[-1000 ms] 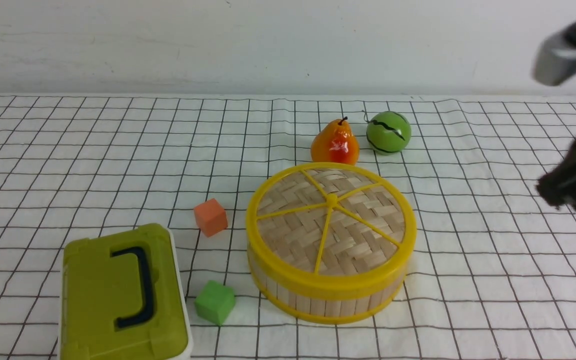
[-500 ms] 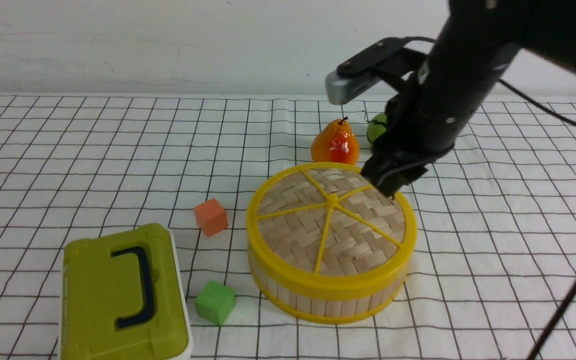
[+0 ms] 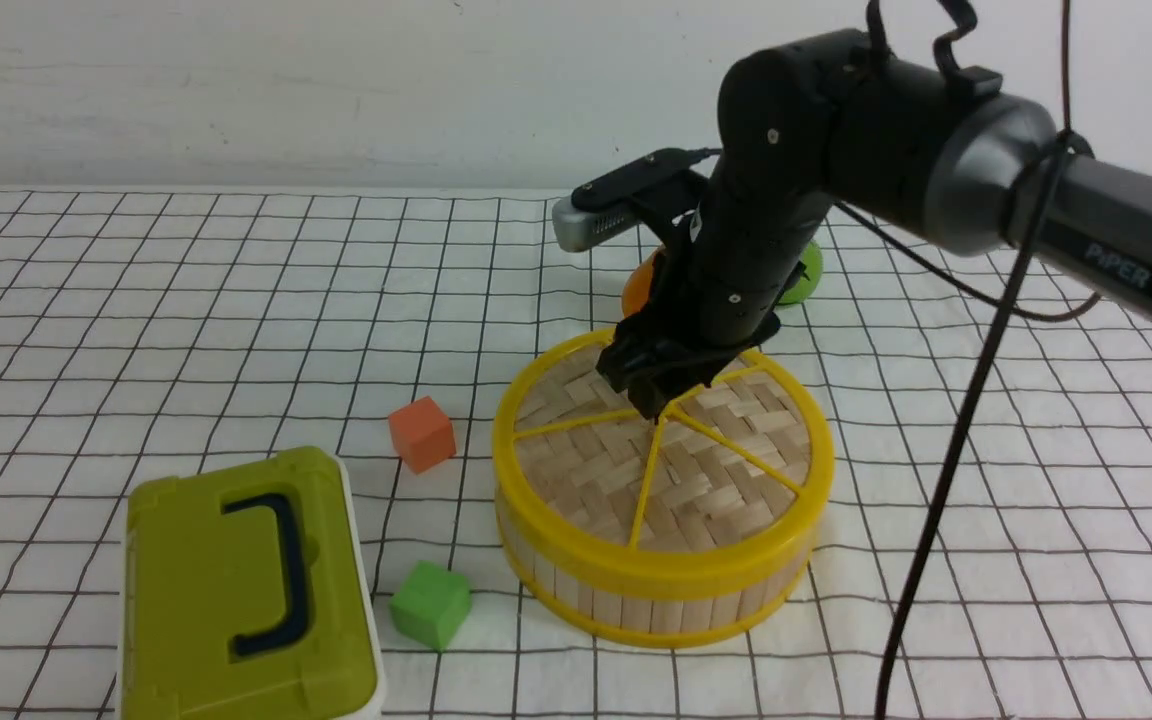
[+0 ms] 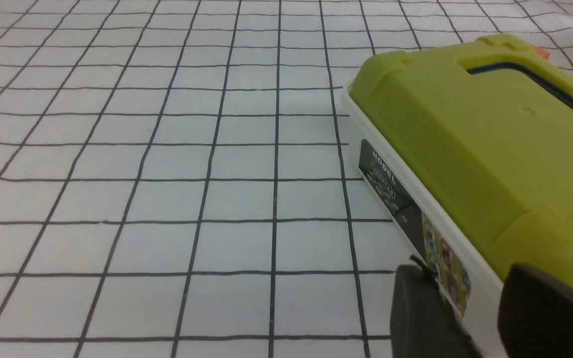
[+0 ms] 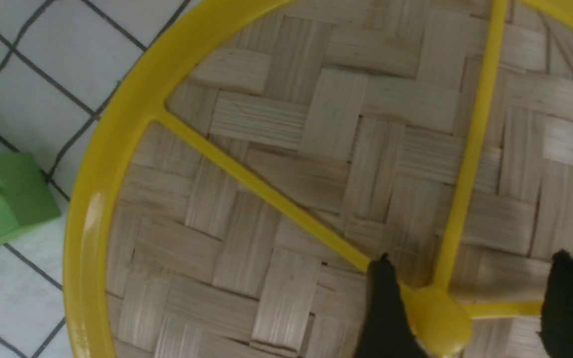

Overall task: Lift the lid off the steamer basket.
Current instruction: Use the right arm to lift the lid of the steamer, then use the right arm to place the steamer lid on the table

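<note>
The lid (image 3: pixel 676 480), woven pale bamboo with a yellow rim and spokes, sits flat on the steamer basket (image 3: pixel 636 605) at the table's middle. My right gripper (image 3: pixel 658 400) is down over the lid's centre. In the right wrist view the lid (image 5: pixel 291 149) fills the frame, and my right gripper (image 5: pixel 475 308) is open with one black finger on each side of the yellow hub (image 5: pixel 438 318); the near finger touches the hub's edge. My left gripper (image 4: pixel 485 318) shows only in the left wrist view, open and empty, low beside the green box.
An olive-green box (image 3: pixel 236 590) with a dark handle stands front left; it also shows in the left wrist view (image 4: pixel 465 134). An orange cube (image 3: pixel 421 433) and a green cube (image 3: pixel 429 603) lie left of the basket. A pear (image 3: pixel 639 285) and a green ball (image 3: pixel 804 280) sit behind, mostly hidden by my right arm.
My right arm has swung in from the right edge to the lid's far rim, then on to its centre hub. The lid and basket have not moved.
</note>
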Tool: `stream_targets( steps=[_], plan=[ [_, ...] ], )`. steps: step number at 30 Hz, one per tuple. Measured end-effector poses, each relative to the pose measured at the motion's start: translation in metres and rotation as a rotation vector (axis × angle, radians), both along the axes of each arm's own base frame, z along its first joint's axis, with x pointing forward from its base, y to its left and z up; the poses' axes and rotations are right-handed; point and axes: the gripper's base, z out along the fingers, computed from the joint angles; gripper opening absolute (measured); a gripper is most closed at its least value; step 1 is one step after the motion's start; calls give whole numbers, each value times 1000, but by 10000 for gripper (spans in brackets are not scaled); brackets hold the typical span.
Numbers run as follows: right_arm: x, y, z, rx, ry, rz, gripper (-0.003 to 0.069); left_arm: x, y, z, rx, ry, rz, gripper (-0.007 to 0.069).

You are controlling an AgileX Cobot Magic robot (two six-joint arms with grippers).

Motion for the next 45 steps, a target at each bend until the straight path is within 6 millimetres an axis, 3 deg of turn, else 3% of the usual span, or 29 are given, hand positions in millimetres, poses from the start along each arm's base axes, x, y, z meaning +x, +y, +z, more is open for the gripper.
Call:
stream_targets(
  steps=[5, 8, 13, 16, 17, 19, 20, 21, 23, 27, 31, 33, 34, 35, 38, 40, 41, 45],
  plan=[
    [0, 1, 1, 13, 4, -2, 259, 0, 0, 0, 0, 0, 0, 239],
    [-1, 2, 1, 17, 14, 0, 105, 0, 0, 0, 0, 0, 0, 239],
    [-6, -2, 13, 7, 9, 4, 105, 0, 0, 0, 0, 0, 0, 239],
    [-25, -17, 55, -16, -35, 9, 105, 0, 0, 0, 0, 0, 0, 239],
    [-26, -18, 59, -15, -43, 9, 105, 0, 0, 0, 0, 0, 0, 239],
    [-45, -35, 99, -36, -122, 2, 105, 0, 0, 0, 0, 0, 0, 239],
    [-47, -36, 102, -33, -128, 2, 105, 0, 0, 0, 0, 0, 0, 239],
    [-59, -52, 128, -36, -192, -19, 105, 0, 0, 0, 0, 0, 0, 239],
    [-68, -72, 149, -23, -241, -57, 105, 0, 0, 0, 0, 0, 0, 239],
    [-82, -125, 168, -28, -279, -180, 105, 0, 0, 0, 0, 0, 0, 239],
    [-87, -181, 149, -74, -197, -339, 105, 0, 0, 0, 0, 0, 0, 239],
    [-84, -203, 128, -82, -127, -406, 105, 0, 0, 0, 0, 0, 0, 239],
    [-84, -202, 125, -82, -121, -405, 105, 0, 0, 0, 0, 0, 0, 239],
    [-79, -217, 106, -72, -81, -456, 105, 0, 0, 0, 0, 0, 0, 239],
    [-68, -233, 69, -38, -36, -520, 105, 0, 0, 0, 0, 0, 0, 239],
    [-64, -237, 57, -30, -31, -535, 105, 0, 0, 0, 0, 0, 0, 239],
    [-56, -240, 38, -29, -24, -551, 105, 0, 0, 0, 0, 0, 0, 239],
    [-40, -242, 10, -20, -36, -563, 105, 0, 0, 0, 0, 0, 0, 239]
  ],
)
